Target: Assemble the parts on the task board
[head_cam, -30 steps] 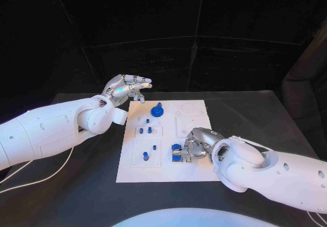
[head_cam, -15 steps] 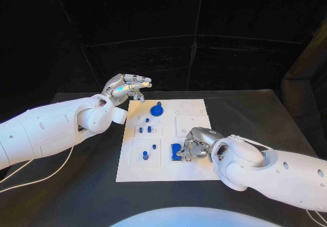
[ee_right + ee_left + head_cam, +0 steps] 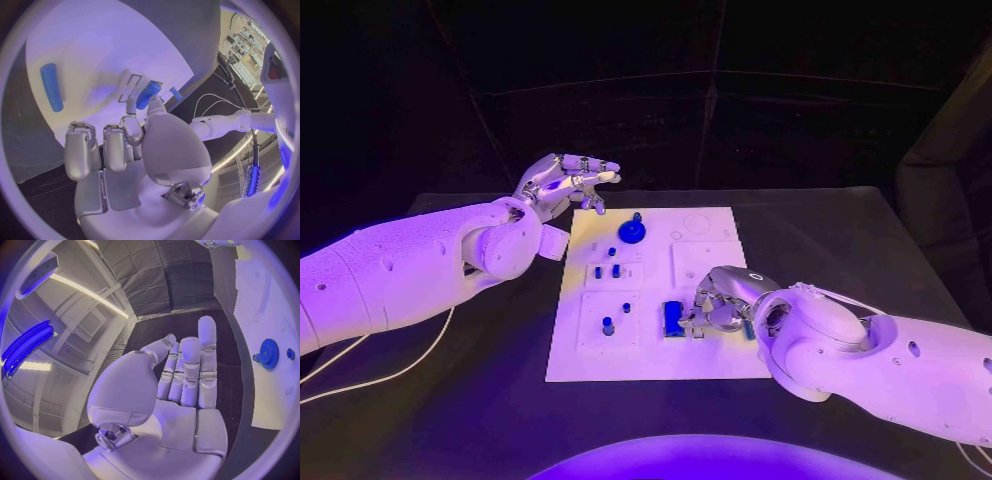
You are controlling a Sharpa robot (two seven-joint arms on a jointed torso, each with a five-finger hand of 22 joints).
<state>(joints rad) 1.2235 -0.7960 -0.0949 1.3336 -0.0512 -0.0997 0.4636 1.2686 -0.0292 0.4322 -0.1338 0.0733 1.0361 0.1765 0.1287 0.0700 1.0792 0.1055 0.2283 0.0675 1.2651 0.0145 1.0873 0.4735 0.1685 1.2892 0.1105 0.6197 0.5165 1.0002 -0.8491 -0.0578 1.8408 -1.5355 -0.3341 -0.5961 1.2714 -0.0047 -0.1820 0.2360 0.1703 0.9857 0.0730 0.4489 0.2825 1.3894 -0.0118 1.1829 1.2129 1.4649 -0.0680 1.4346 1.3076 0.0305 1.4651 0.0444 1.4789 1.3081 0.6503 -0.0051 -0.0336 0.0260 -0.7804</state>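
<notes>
1. Black table [image 3: 877, 250] w/ dark curtain behind. Head view: white task board [image 3: 711, 362] at centre. Left hand [image 3: 568, 183] held above the board's far-left corner, fingers apart, holding nothing. Right hand [image 3: 718, 305] held above the board's near-right part, near a blue part [image 3: 674, 318]. Blue gear [image 3: 632, 232] near far edge; small blue pegs [image 3: 606, 271] mid-board.
2. Left wrist view: fingers straight, palm empty; gear off to one side.
3. Right wrist view: thumb & finger near the blue part; blue cylinder [image 3: 52, 86] lies well apart on the board.
</notes>
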